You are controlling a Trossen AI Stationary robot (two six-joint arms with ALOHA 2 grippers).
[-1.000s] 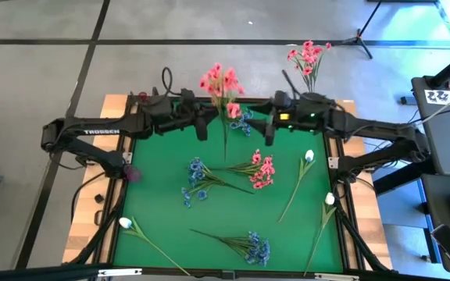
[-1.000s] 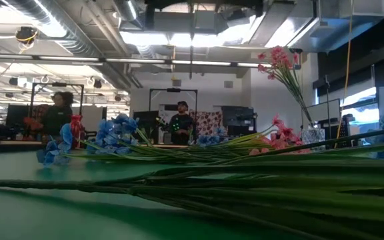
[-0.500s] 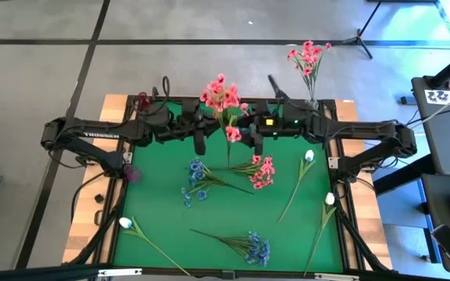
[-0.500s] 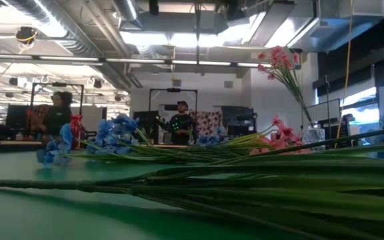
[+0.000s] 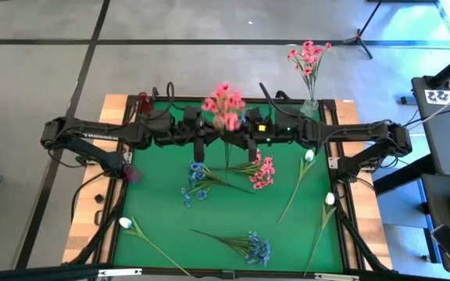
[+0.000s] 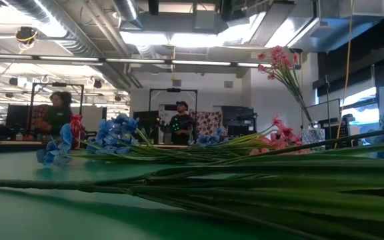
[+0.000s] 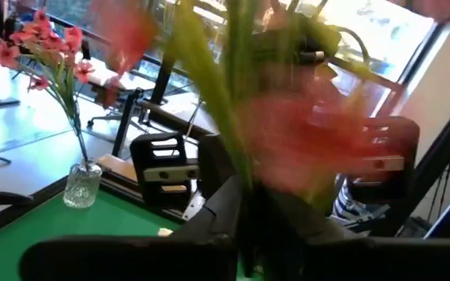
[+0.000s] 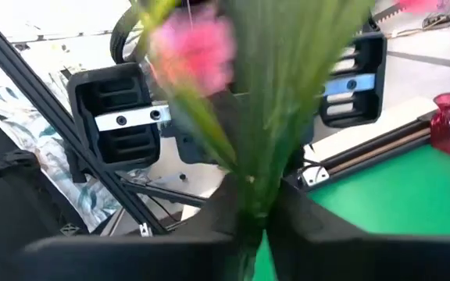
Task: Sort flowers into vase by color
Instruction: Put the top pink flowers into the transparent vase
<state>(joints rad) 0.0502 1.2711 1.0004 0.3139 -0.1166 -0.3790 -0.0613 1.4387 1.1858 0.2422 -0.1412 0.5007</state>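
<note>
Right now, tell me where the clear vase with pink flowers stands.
In the high view the clear vase stands at the table's far right corner, on the green mat, behind the right arm.

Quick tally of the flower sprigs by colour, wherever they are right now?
pink sprigs: 3 (one lying on the mat, one raised, one in the vase)
blue sprigs: 3
white buds: 3
Total: 9
</note>
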